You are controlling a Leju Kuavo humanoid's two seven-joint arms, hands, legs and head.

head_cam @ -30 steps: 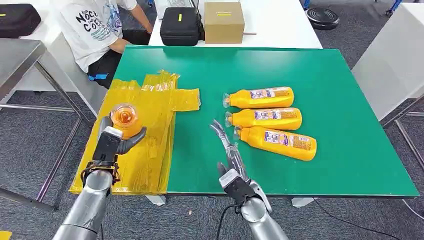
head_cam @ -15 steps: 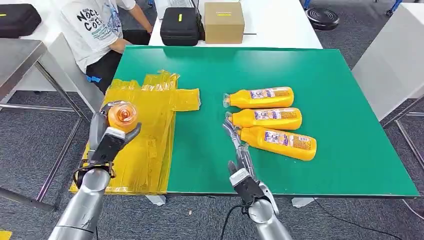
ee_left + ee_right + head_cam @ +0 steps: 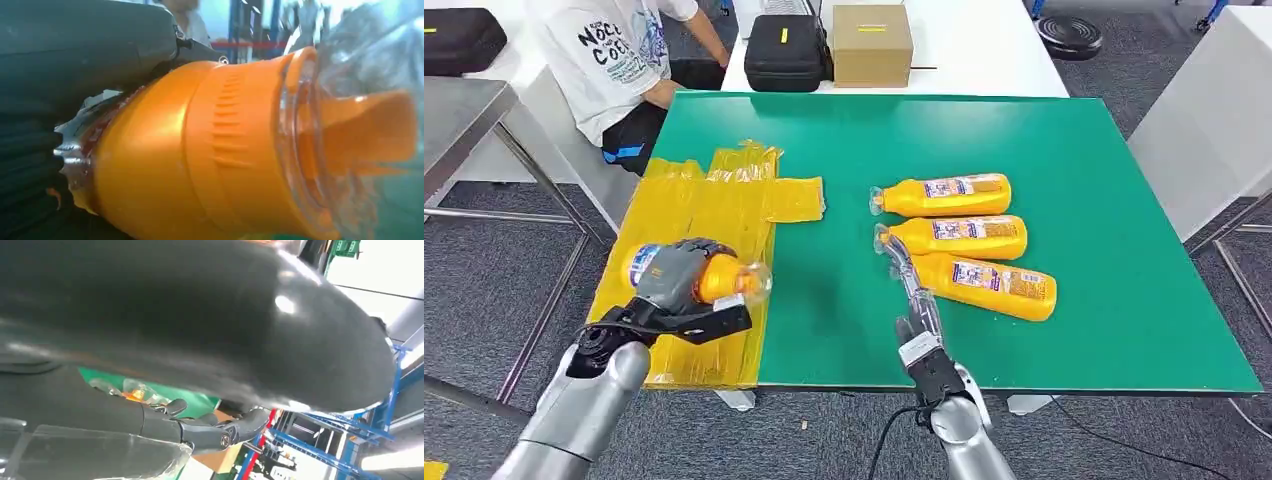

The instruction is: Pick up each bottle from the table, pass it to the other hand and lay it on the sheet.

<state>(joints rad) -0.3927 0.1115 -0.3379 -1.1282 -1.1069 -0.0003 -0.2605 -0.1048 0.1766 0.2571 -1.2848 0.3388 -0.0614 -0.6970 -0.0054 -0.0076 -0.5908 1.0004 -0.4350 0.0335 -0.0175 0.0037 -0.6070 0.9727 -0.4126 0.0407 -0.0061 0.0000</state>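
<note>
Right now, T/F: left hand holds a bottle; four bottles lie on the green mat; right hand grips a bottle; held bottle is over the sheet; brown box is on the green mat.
1. Left hand holds a bottle: true.
2. Four bottles lie on the green mat: false, three lie there.
3. Right hand grips a bottle: false, it holds nothing, fingers stretched towards the nearest bottle.
4. Held bottle is over the sheet: true.
5. Brown box is on the green mat: false, it is on the white table behind.
</note>
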